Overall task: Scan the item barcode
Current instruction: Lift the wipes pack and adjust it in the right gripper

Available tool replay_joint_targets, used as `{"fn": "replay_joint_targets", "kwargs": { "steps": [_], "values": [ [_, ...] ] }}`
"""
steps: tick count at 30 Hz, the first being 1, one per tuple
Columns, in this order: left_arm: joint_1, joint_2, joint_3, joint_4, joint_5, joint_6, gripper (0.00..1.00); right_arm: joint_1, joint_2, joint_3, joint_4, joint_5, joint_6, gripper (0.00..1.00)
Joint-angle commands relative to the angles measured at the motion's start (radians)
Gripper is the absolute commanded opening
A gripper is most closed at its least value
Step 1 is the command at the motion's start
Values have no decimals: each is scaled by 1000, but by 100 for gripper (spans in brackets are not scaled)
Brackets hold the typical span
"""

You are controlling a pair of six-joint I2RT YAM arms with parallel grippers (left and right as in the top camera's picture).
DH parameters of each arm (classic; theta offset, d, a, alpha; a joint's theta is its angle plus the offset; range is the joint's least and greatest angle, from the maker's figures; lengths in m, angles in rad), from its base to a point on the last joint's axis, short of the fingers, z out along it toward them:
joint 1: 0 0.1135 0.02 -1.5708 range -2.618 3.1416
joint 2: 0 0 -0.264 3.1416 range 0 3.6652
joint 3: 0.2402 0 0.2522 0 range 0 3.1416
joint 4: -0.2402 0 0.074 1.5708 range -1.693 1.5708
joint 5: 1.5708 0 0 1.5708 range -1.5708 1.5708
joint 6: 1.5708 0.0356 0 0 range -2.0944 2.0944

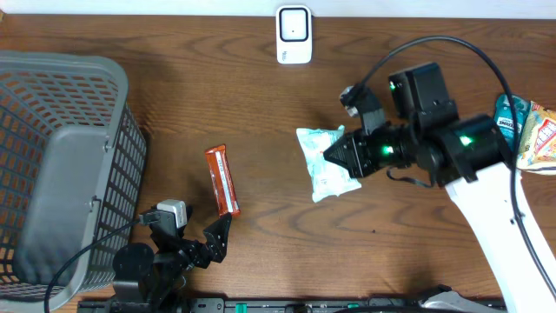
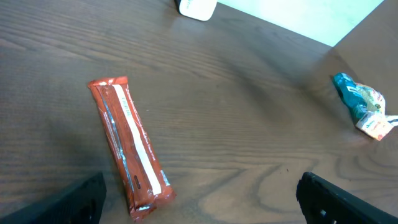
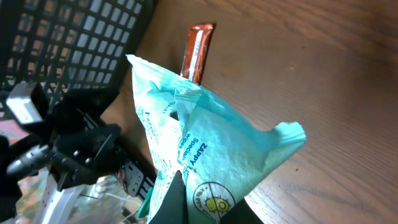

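The pale mint-green, crinkled plastic wipes packet (image 1: pixel 323 163) is held above the table, right of centre. The right gripper (image 1: pixel 340 154) pinches its right edge with closed jaws. The packet hangs tilted and rumpled, and its face carries blue lettering and a round yellow-green emblem. The white, rounded-rectangle barcode scanner (image 1: pixel 294 35) stands at the far edge near the centre, well apart from the packet.

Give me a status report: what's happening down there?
Right claw shut on wipes packet. Left claw open, near red bar. Path to white scanner looks clear.
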Motion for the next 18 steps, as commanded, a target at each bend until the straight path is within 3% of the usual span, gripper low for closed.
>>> {"fn": "replay_joint_targets", "kwargs": {
  "steps": [1,18],
  "values": [
    [3,-2,3,0,-5,-1,98,11,-57,2,-12,47,0,1],
    [3,-2,3,0,-5,-1,98,11,-87,-74,10,74,21,1]
  ]
}}
